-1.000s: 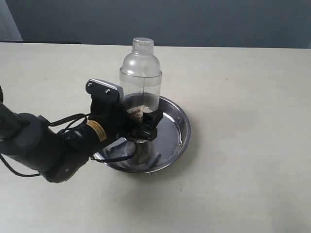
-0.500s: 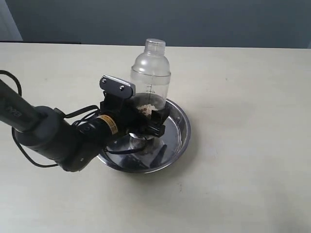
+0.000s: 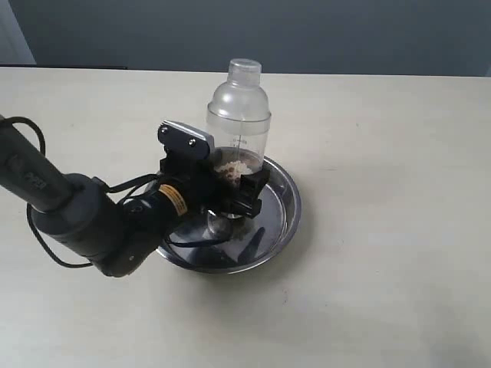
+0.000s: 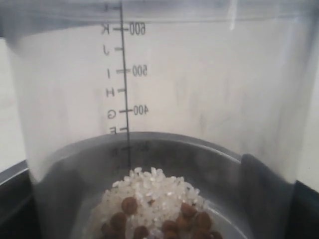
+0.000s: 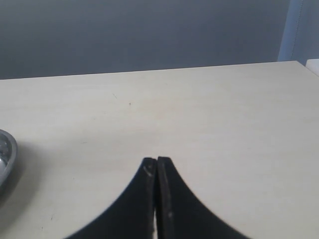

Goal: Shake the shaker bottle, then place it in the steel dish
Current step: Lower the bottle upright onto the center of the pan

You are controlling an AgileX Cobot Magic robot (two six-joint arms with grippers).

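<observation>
The shaker bottle (image 3: 239,115) stands upright inside the rim of the steel dish (image 3: 285,201), its narrow cap (image 3: 245,70) pointing up. Whether its base rests on the pan's floor cannot be told. A small heap of white grains and brown pellets (image 4: 149,199) lies at the bottom of the clear body, below the printed measuring marks (image 4: 124,89). The left claw (image 3: 227,192) clasps the bottle low down, with a dark finger on either side of the clear wall, and its black arm reaches in from the left over the near side of the dish. The dish sits on a pale worktop (image 3: 383,153). Well off to the side, the right claw (image 5: 156,164) hangs above bare worktop with its tips pressed together, holding nothing.
</observation>
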